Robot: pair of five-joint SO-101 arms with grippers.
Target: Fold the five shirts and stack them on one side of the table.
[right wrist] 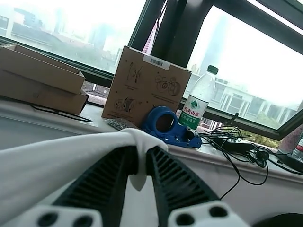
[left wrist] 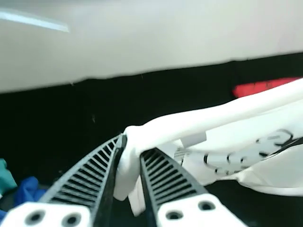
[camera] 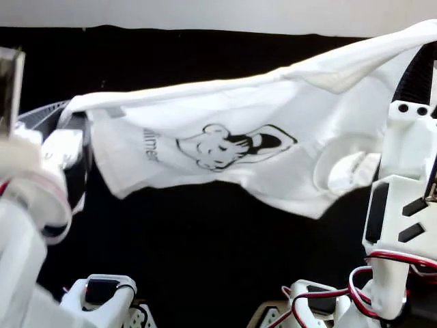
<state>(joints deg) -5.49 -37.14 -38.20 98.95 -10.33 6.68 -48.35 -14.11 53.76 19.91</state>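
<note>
A white shirt (camera: 232,147) with a black cartoon print hangs stretched in the air between both arms, high above the black table (camera: 205,260). My left gripper (left wrist: 131,156) is shut on one bunched corner of the white shirt (left wrist: 246,142), at the left in the high view. My right gripper (right wrist: 141,163) is shut on the other end of the shirt (right wrist: 57,161), raised at the upper right of the high view (camera: 416,41). The shirt's lower hem dangles free.
A red shirt (left wrist: 265,86) lies at the far side of the table, and blue and teal cloth (left wrist: 14,187) lies near the left arm. Arm bases (camera: 102,294) stand at the front edge. The right wrist view looks out at a windowsill with a cardboard box (right wrist: 147,87), a bottle (right wrist: 198,104) and cables.
</note>
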